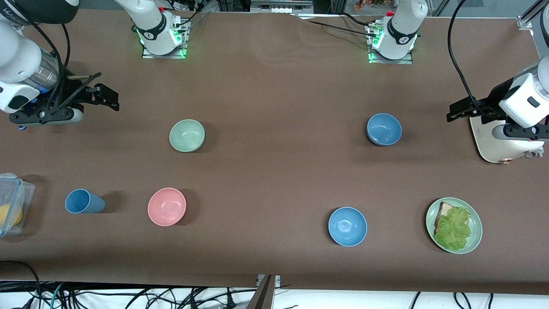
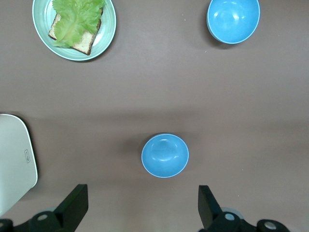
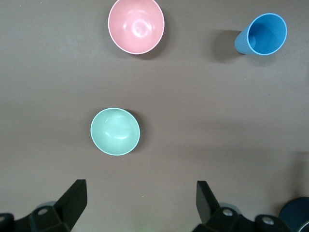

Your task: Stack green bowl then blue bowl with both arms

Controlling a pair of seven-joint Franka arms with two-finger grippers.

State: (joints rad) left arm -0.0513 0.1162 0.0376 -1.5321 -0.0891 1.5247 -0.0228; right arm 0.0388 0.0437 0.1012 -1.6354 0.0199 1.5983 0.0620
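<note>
While both arms hang raised at the table's ends, left gripper (image 1: 455,112) and right gripper (image 1: 107,98) gape released.

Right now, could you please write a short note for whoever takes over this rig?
Left gripper: open, holding nothing, up at the left arm's end of the table, over a white appliance.
Right gripper: open, holding nothing, up at the right arm's end.
Green bowl: upright on the table, toward the right arm's end, farther from the front camera than the pink bowl.
Blue bowl: upright, toward the left arm's end, farther from the front camera than the brighter blue bowl.
Done: nothing, both bowls sit apart.
Left: stack the green bowl, then the blue bowl.
</note>
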